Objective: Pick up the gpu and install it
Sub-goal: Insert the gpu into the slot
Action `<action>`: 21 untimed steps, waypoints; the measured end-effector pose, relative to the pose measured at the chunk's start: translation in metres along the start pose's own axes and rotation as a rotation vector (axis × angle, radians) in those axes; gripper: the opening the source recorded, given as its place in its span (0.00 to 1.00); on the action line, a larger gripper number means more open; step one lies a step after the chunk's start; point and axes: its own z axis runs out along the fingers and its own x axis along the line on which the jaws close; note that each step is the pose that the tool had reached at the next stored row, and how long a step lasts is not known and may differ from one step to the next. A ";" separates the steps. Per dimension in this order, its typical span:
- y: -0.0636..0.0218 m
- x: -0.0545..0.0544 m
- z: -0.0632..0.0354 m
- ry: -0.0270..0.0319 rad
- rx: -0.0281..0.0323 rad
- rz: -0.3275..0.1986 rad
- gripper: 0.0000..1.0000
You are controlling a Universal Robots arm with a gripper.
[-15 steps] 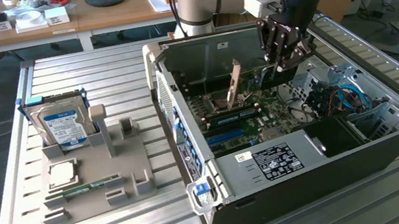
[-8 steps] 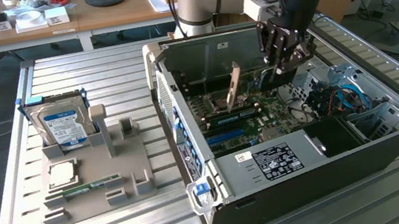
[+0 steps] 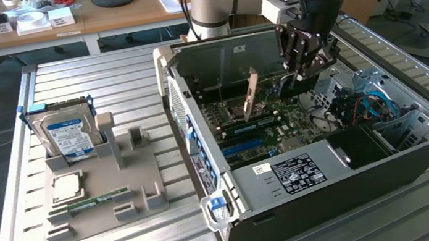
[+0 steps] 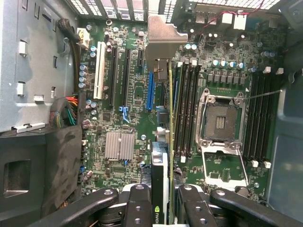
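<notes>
My gripper (image 3: 302, 75) is shut on the gpu (image 3: 268, 95) and holds it on edge inside the open computer case (image 3: 202, 153), just above the motherboard (image 3: 278, 128). The card's silver end bracket (image 3: 251, 94) points toward the case's rear wall. In the wrist view the gpu (image 4: 163, 156) appears edge-on between my two black fingers (image 4: 137, 208), with its bracket (image 4: 163, 38) at the far end. It hangs over the area between the blue expansion slot (image 4: 150, 90) and the memory slots (image 4: 185, 109). Whether its edge touches a slot I cannot tell.
A grey fixture tray (image 3: 134, 168) on the slatted table carries a hard drive (image 3: 67, 133) standing upright, a small memory stick (image 3: 93, 203) and a square chip (image 3: 66, 187). Inside the case sit the power supply (image 3: 296, 172), blue cables (image 3: 371, 106), a bare CPU socket (image 4: 222, 123) and a heatsink (image 4: 119, 144).
</notes>
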 end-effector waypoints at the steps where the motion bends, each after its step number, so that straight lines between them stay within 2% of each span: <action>1: 0.0000 0.000 0.0002 -0.0001 0.0001 0.000 0.27; 11: 0.0017 0.000 0.0075 0.0002 0.0022 0.002 0.27; 16: 0.0032 0.000 0.0095 0.0004 0.0024 0.039 0.27; 21: 0.0035 0.000 0.0098 0.0001 0.0026 0.045 0.27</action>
